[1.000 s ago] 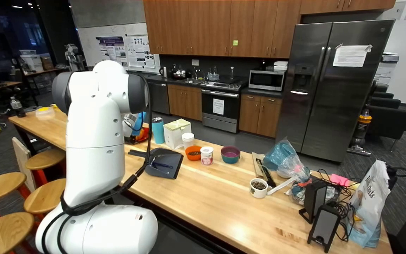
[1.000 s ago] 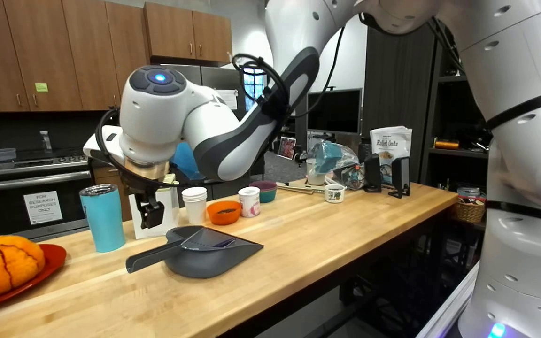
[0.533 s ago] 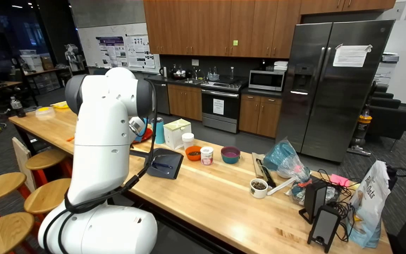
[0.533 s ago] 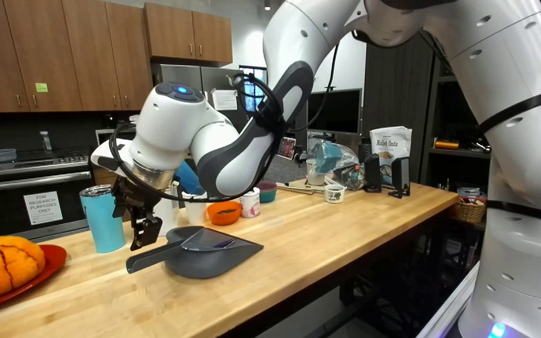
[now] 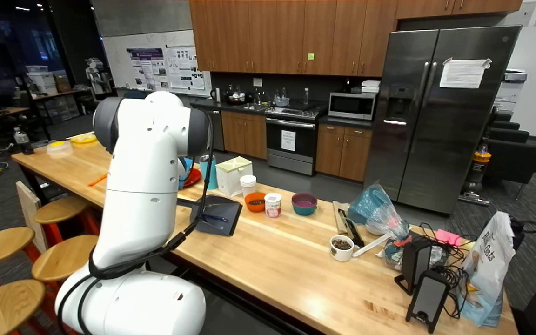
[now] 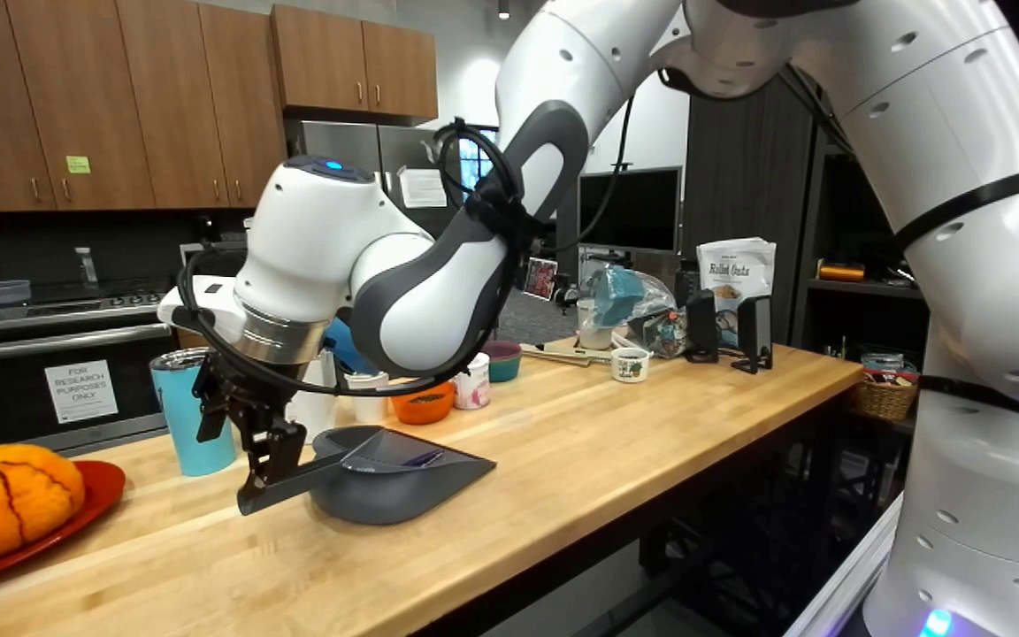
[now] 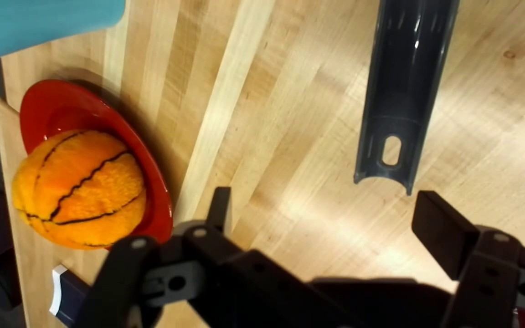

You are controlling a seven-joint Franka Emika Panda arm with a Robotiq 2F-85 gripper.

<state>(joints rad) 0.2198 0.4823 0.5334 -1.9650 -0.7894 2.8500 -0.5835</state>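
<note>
Wrist view: holding nothing in the gripper (image 7: pixel 324 214), spread wide near the handle (image 7: pixel 401 86) of a gray dustpan (image 6: pixel 399 491) on the wooden table (image 7: pixel 267 114). Can see an orange plush toy (image 7: pixel 80 196) too.

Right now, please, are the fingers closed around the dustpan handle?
No, the wrist view shows the fingers spread wide apart, not clamped on the dustpan handle.

In an exterior view the camera looks down past the arm (image 5: pixel 140 181), across the counter (image 5: pixel 268 251) toward the oven (image 5: pixel 275 139); in an exterior view it sits lower, nearer the dustpan (image 6: pixel 399 491), facing along the counter they share. Close up, the wrist view looks steeply down past the hand (image 7: pixel 324 207), sharing the dustpan's handle (image 7: pixel 406 82) with both.
</note>
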